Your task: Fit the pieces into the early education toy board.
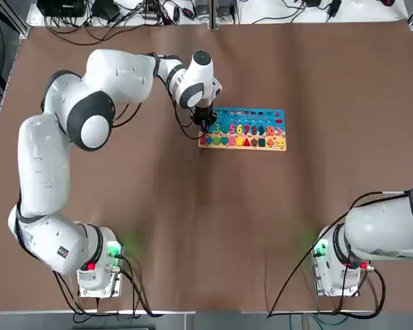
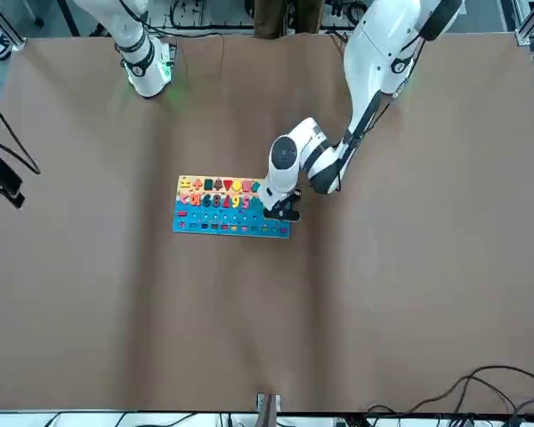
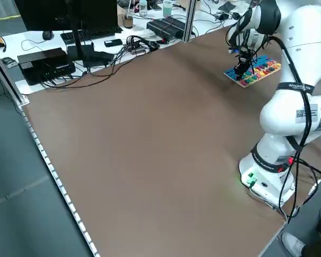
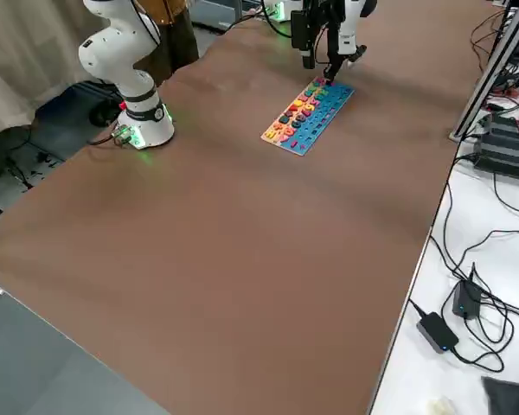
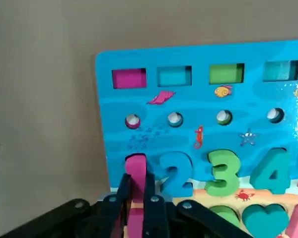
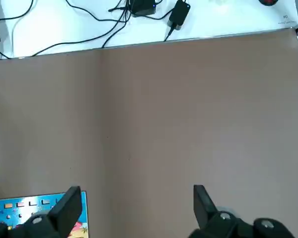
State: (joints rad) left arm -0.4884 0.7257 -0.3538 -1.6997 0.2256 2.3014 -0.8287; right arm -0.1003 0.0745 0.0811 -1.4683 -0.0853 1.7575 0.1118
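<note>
One pink piece (image 5: 135,191) (left tool (image 5: 136,201) gripping).

Board (image 5: 139,104) blue on top, tan strip below; row of pink, teal, green, teal rectangular slots. Pink number piece (image 5: 135,173), blue 2 (image 5: 175,174), green 3 (image 5: 221,173), teal 4 (image 5: 271,169). Table (image 1: 193,227) brown. Arms white, fingers black.
</note>
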